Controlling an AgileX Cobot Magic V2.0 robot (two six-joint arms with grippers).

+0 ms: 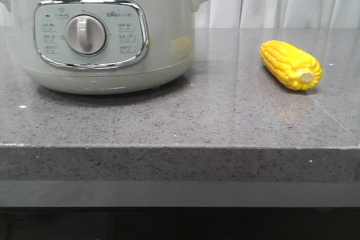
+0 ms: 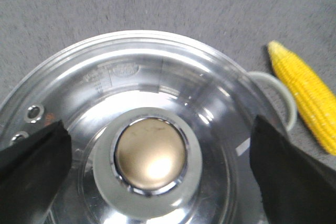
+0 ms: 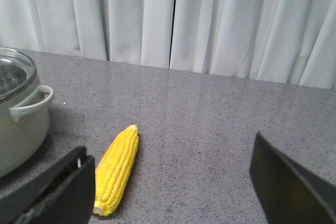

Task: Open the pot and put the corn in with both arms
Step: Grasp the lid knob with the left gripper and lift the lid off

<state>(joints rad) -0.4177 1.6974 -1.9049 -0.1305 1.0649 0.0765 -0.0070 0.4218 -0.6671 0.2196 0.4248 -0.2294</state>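
The pale green-white pot (image 1: 101,32) stands at the left of the grey counter, its glass lid (image 2: 157,82) on. The lid's round gold knob (image 2: 150,153) lies straight below my left gripper (image 2: 152,171), which is open with its dark fingers (image 2: 283,177) wide on either side of the knob, not touching it. The yellow corn (image 1: 291,64) lies on the counter to the right of the pot, stub end toward the front. My right gripper (image 3: 168,187) is open above the counter, the corn (image 3: 117,169) just beside its finger (image 3: 58,192). Neither gripper shows in the front view.
White curtains (image 3: 173,19) hang behind the counter. The counter's front edge (image 1: 180,149) runs across the front view. The pot's side handle (image 3: 31,103) points toward the corn, with bare grey counter (image 3: 210,129) between and beyond them.
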